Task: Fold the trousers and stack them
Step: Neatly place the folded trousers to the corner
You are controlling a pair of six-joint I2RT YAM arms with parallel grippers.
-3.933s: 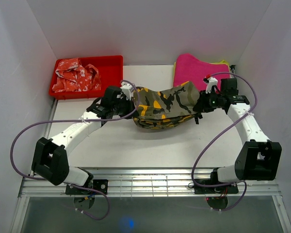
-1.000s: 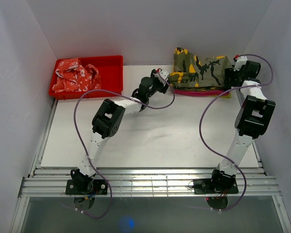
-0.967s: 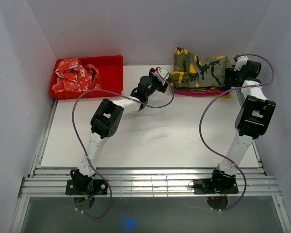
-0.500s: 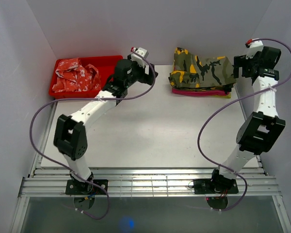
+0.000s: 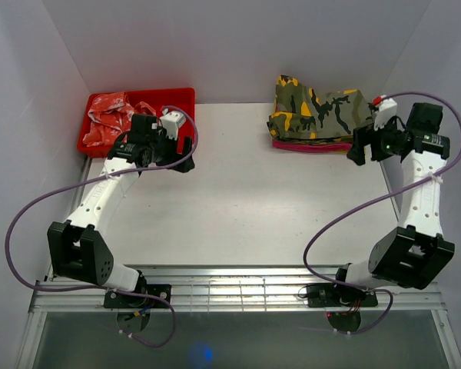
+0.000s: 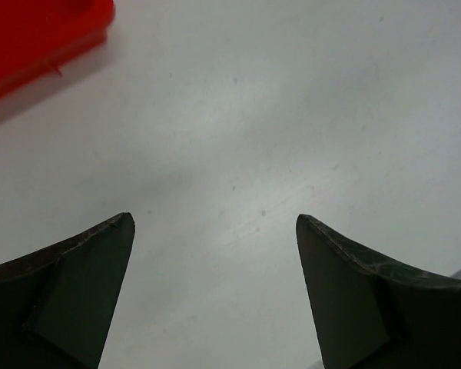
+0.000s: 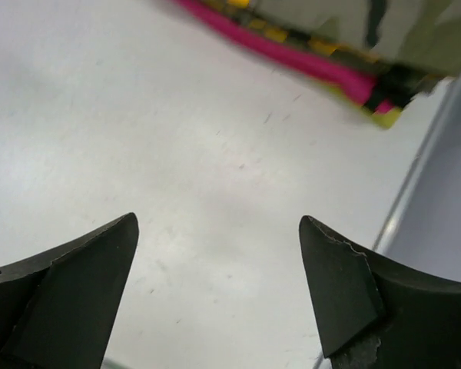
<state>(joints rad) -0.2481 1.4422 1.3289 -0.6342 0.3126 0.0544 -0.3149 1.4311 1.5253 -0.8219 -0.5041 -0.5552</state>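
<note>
I can read nothing here: no lettering, label, brand, number or sign shows on the trousers (image 5: 316,111), the red bin (image 5: 183,98) or the table (image 5: 246,204).

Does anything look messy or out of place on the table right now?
Only slightly: the folded trousers sit on the pink cloth with one back-left corner poking out, and the patterned garment lies crumpled in the red tray.
</note>
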